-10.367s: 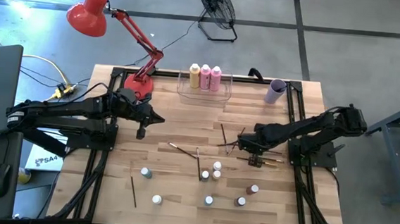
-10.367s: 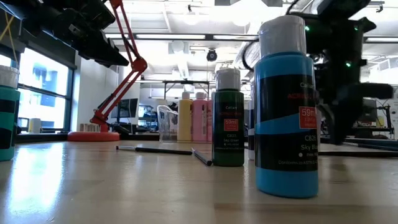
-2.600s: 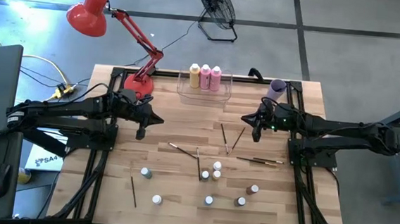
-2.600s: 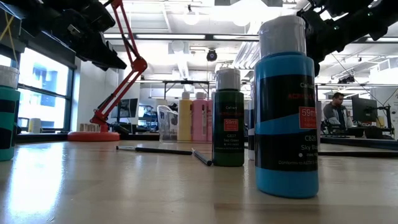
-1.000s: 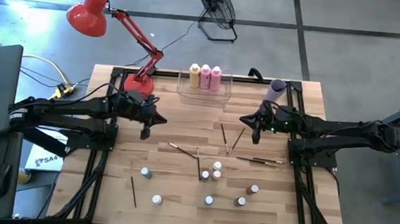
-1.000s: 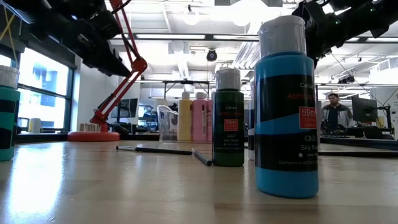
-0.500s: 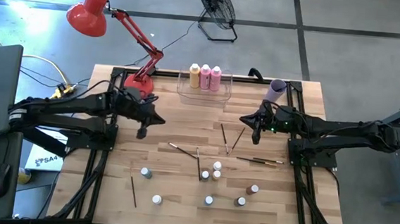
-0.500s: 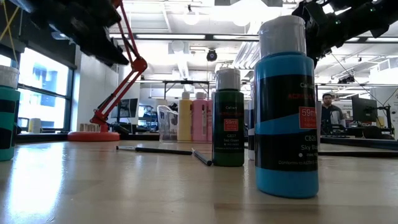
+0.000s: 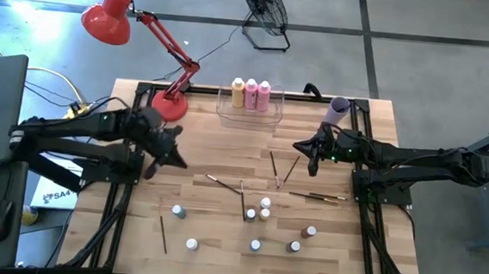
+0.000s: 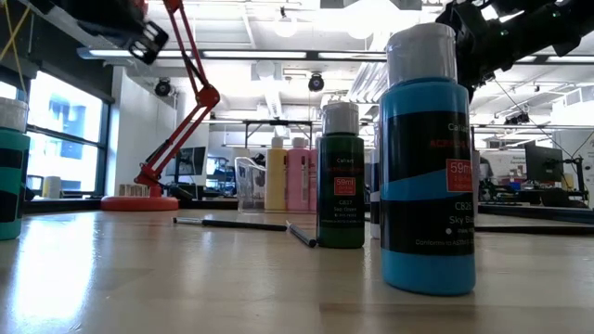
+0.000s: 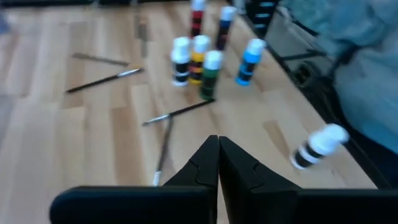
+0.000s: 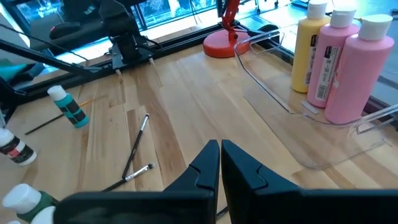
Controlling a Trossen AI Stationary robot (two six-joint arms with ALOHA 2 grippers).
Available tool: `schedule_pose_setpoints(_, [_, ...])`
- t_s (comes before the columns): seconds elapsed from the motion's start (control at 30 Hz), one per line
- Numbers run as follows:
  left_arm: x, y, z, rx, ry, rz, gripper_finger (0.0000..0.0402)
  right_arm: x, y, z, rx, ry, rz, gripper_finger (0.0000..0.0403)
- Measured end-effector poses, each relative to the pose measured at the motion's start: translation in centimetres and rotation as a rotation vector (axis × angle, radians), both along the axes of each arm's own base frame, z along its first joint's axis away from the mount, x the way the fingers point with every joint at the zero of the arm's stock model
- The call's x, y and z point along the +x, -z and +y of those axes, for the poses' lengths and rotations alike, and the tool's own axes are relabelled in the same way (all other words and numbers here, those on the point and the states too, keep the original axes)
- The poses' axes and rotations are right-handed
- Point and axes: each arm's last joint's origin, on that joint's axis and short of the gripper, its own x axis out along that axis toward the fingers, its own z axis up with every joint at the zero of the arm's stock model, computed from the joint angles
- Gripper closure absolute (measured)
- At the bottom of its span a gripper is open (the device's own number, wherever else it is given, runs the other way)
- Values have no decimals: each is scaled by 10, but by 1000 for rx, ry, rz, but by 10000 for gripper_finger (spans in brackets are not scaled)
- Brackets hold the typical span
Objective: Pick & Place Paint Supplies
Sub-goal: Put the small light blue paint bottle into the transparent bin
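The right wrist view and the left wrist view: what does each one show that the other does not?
Only the right wrist view shows the clear plastic bin holding one yellow-orange and two pink tall bottles, plus the red lamp base. Only the left wrist view shows the small red and yellow white-capped bottles. Both share thin paintbrushes on the wooden table and shut fingers.

Glossy plastic bottles point(image 9: 250, 94) on smooth wooden table point(image 9: 227, 144).

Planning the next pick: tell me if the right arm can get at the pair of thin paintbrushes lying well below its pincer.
Probably yes. The right pincer hangs shut well above the two thin paintbrushes, with bare wood around them and nothing between. It would have to open first.
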Motion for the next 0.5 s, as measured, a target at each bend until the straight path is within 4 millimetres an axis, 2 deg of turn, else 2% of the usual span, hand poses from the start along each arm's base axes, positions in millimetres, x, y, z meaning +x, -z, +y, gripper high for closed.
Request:
schedule_pose_setpoints(0.3, [-15,-3,-38,119,50,-18,400,0,0,0,52,19,-14,395])
schedule_pose_setpoints(0.5, [-18,0,-62,145,193,-2,401,0,0,0,53,19,-13,395])
